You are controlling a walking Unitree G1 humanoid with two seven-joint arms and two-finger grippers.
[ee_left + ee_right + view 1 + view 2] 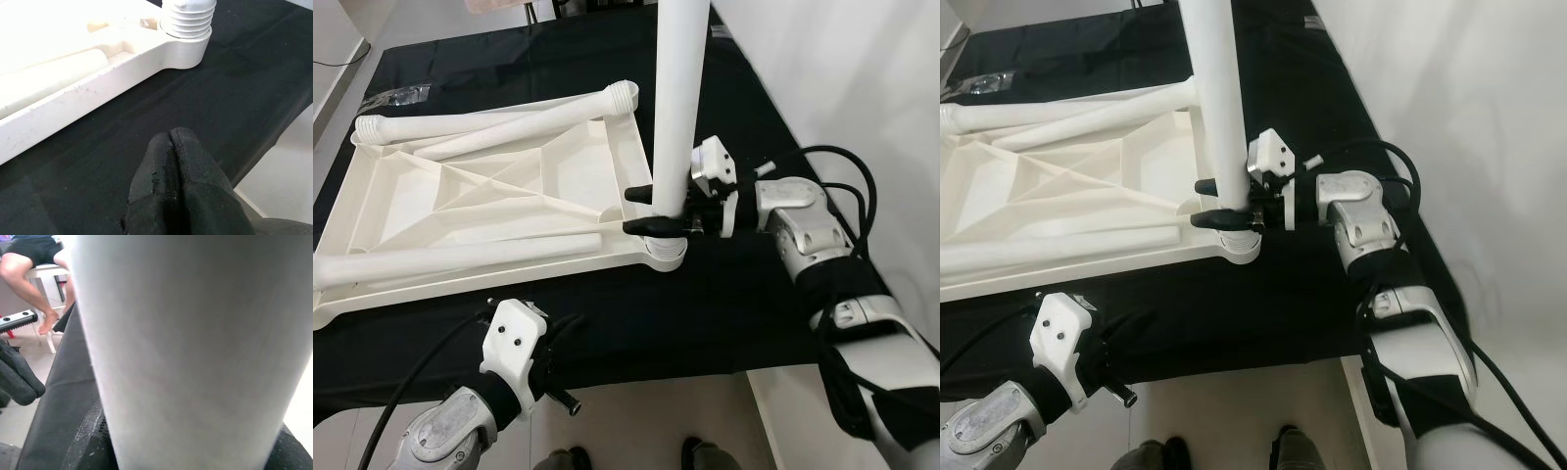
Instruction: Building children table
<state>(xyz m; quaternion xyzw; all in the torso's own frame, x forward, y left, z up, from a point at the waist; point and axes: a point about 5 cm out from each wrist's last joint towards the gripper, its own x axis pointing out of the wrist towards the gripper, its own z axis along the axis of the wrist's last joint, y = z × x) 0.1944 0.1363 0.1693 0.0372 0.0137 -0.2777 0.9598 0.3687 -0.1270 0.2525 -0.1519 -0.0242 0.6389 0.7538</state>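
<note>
A white children's table top [625, 147] lies upside down on a black cloth. One white leg [677, 108] stands upright in its near right corner socket [664, 257]. My right gripper [646, 210] is shut on this leg just above the socket, one black finger on each side. In the left wrist view, the leg's threaded end [188, 17] shows above the socket. Three more legs lie in the top, two at the back [460, 125] and one along the front [450, 258]. My left gripper [170, 142] rests shut on the cloth near the table's front edge, holding nothing.
The black cloth [734, 304] ends at the front edge close to my left wrist [514, 343]. A white wall runs along the right side. A clear plastic bag [403, 95] lies at the far left. A seated person's legs [29, 269] are beyond the table. Shoes [700, 455] stand on the floor below.
</note>
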